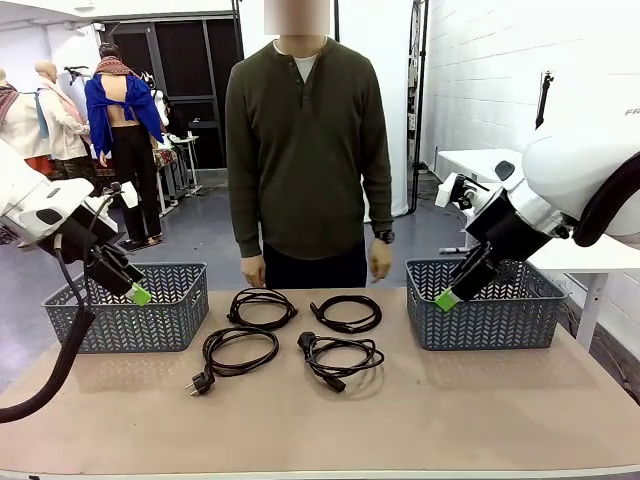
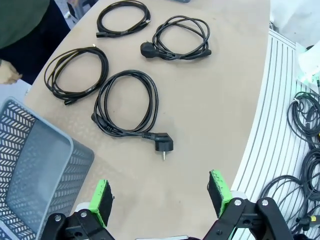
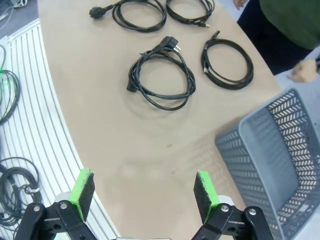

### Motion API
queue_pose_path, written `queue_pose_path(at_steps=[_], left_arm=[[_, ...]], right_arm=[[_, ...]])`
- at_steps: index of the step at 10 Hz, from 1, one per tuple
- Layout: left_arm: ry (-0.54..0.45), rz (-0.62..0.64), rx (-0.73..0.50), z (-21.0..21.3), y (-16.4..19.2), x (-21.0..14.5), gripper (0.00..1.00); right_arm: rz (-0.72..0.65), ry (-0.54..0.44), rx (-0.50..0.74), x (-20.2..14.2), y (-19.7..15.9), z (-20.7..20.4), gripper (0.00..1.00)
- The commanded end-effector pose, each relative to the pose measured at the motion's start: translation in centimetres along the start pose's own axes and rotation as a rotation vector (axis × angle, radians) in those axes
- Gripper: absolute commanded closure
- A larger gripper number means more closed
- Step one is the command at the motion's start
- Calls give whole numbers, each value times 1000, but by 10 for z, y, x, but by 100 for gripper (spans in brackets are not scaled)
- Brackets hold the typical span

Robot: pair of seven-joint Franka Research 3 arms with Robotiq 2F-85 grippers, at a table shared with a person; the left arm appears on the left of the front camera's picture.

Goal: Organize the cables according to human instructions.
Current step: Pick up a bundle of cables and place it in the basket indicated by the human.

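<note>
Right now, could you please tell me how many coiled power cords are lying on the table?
4, on the table between the left basket and right basket: far-left cord, far-right cord, near-left cord, near-right cord. None appears hidden.

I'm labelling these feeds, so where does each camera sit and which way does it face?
Front: fixed between the arms, facing across the table at the person; left gripper and right gripper show.
Left wrist: on the left arm, looking down past its open fingers at cables and left basket.
Right wrist: on the right arm, looking down past its open fingers at cables and right basket.
Shared: all three show the four cables and the person.
</note>
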State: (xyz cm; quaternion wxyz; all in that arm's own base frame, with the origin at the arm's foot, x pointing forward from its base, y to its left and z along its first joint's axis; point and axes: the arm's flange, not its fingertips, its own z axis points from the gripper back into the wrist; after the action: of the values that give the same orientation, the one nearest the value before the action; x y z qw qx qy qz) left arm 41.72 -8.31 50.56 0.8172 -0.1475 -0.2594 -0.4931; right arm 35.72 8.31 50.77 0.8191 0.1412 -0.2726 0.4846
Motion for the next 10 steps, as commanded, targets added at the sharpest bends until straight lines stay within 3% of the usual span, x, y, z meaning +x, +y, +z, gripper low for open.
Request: queue_pose_path(at_steps=[1,10], left_arm=[[-21,-6,-11,0,2,-2,0],[-21,-6,-11,0,2,-2,0]], right_arm=[[8,-14,18,-2,-1,-3,0],[8,-14,18,-2,-1,-3,0]])
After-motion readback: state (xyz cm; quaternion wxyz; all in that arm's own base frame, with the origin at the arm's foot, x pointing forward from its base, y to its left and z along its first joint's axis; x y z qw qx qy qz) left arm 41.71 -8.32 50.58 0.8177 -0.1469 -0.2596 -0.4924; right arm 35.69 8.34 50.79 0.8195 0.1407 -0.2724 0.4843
